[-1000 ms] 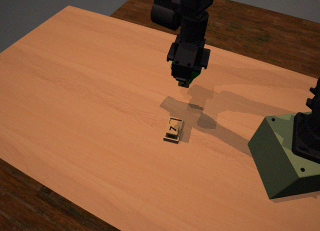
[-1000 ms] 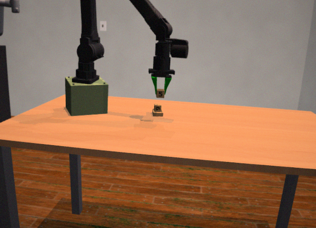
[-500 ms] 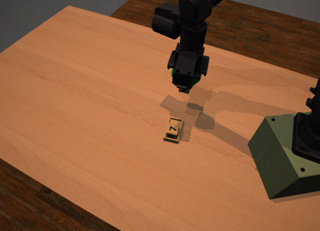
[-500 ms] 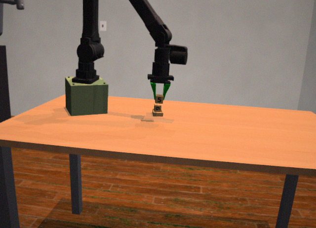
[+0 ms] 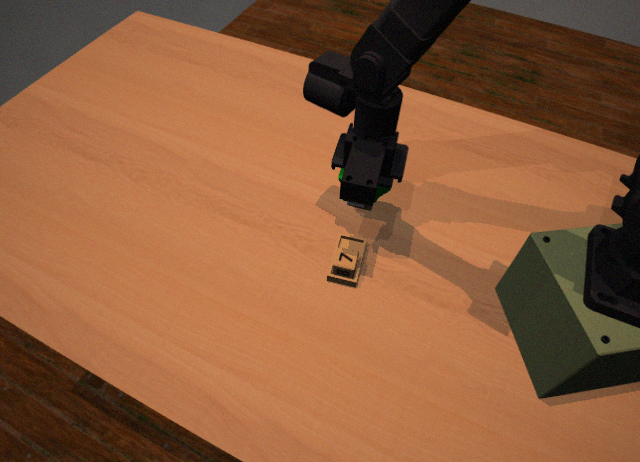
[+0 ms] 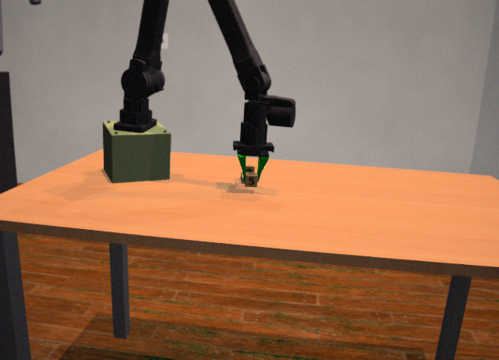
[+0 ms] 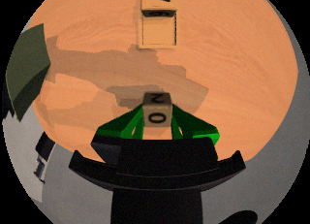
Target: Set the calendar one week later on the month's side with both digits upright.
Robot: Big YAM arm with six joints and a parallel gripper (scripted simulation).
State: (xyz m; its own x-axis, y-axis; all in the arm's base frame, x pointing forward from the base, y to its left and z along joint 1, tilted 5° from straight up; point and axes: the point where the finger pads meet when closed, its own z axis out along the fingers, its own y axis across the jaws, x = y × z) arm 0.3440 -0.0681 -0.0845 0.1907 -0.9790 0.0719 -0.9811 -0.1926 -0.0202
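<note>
The small wooden calendar tray lies flat on the table. One cube [image 5: 347, 256] stands in its nearer slot with a 7 on top. The slot beside it [image 5: 353, 240] is empty. My gripper [image 5: 361, 203] hangs just past the tray's empty end, low over the table. It is shut on the second cube [image 6: 251, 181], which shows a 5 toward the exterior camera and a 0 toward the wrist camera [image 7: 158, 114]. In the wrist view the tray [image 7: 158, 20] lies ahead of the held cube, apart from it. The month label is too small to read.
The arm's green base block [image 5: 568, 312] stands at the right edge of the table, well away from the tray. The arm's shadow falls across the table between the base and the tray.
</note>
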